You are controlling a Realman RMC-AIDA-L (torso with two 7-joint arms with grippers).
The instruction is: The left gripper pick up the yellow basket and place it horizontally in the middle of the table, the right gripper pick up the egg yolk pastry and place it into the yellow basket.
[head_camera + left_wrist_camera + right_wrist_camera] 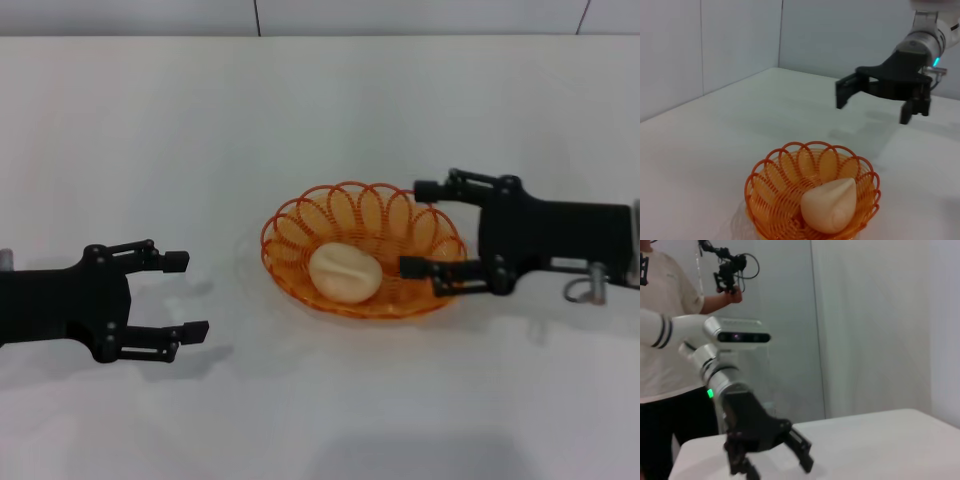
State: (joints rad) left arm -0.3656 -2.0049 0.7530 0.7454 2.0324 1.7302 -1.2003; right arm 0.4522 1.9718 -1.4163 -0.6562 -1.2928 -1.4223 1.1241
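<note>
Pastry lies inside the yellow basket, which stands flat near the middle of the white table. In the left wrist view the pastry rests tilted against the woven base, toward one side of the basket.

The right gripper is just beside the basket, at its right end, with fingers spread wide and holding nothing; the lower finger reaches over the rim. The left gripper is well apart on the left side of the table, also spread and empty.

By my judgement both steps of the task are done. The pastry looks soft and light, with a creased top, so it would crush or crumble under a hard squeeze; a gentle hold across its round sides is best. The basket seems light and stiff, and its looped wire rim is the natural place to grip. A person stands behind the table in the right wrist view.
</note>
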